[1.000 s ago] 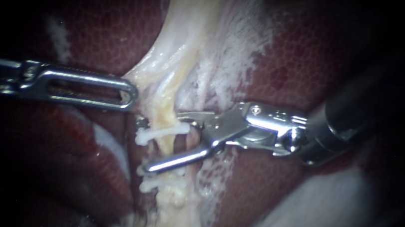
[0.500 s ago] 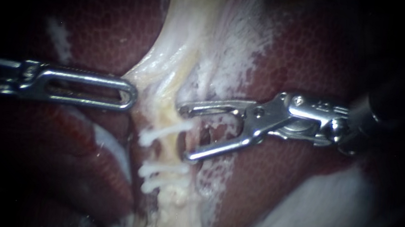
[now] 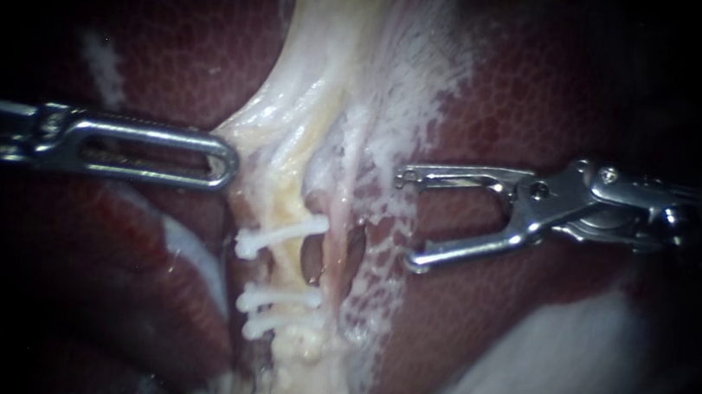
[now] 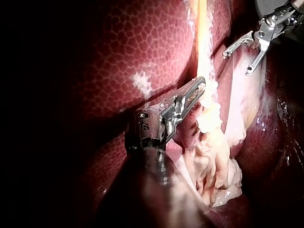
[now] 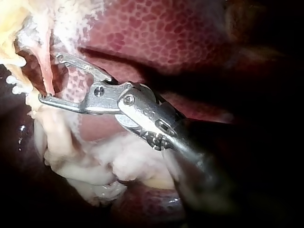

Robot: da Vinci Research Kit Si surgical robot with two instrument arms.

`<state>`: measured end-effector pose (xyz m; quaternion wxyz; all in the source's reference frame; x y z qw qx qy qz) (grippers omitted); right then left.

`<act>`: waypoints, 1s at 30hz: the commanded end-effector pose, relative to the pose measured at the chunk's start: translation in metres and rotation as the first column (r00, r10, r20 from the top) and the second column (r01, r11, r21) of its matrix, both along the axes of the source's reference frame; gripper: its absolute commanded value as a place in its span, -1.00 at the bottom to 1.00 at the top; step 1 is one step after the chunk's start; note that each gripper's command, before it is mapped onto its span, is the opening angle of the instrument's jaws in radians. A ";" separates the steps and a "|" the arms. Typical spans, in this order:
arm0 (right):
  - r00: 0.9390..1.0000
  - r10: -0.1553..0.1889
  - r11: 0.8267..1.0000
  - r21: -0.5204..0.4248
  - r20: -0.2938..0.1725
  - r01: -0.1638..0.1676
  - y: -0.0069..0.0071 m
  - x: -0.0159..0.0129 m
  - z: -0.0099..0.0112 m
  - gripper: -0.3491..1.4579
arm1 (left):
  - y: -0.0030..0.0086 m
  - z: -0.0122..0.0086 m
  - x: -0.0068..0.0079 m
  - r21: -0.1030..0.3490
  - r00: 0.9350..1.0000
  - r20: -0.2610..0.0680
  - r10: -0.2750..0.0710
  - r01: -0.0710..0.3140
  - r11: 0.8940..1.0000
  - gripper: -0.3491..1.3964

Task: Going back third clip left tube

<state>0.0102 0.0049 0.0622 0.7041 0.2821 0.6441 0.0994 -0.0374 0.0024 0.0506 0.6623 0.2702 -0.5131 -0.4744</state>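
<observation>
Three white clips (image 3: 279,297) sit across the pale yellowish left tube (image 3: 278,207).

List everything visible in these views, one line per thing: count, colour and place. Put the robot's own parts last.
liver: one, dark red and mottled, on both sides of the pale tissue band.
pale tissue band: one, cream-white, running down the middle of the endoscope view.
clips: three, white, crossing the band's lower part, one above a close pair.
left instrument: one, silver, jaws shut on the band's edge.
right instrument: one, silver, jaws open and empty, over the liver, apart from the clips.
</observation>
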 end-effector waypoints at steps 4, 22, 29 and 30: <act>1.000 -0.006 1.000 -0.017 0.001 0.006 0.0002 -0.0007 -0.0007 0.05 | 0.0000 0.0003 -0.0001 -0.001 1.000 -0.001 -0.002 0.002 1.000 -1.00; 1.000 -0.006 0.999 -0.036 0.009 0.007 0.0007 -0.0026 -0.0018 0.05 | -0.0001 0.0013 -0.0008 -0.005 1.000 -0.005 -0.005 0.005 1.000 -1.00; 1.000 -0.004 0.999 -0.036 0.009 0.004 0.0006 -0.0024 -0.0019 0.05 | -0.0007 0.0028 -0.0022 -0.014 1.000 -0.009 -0.008 0.008 1.000 -1.00; 1.000 -0.004 0.999 -0.036 0.009 0.004 0.0006 -0.0023 -0.0019 0.05 | -0.0007 0.0033 -0.0025 -0.014 1.000 -0.010 -0.005 0.005 1.000 -1.00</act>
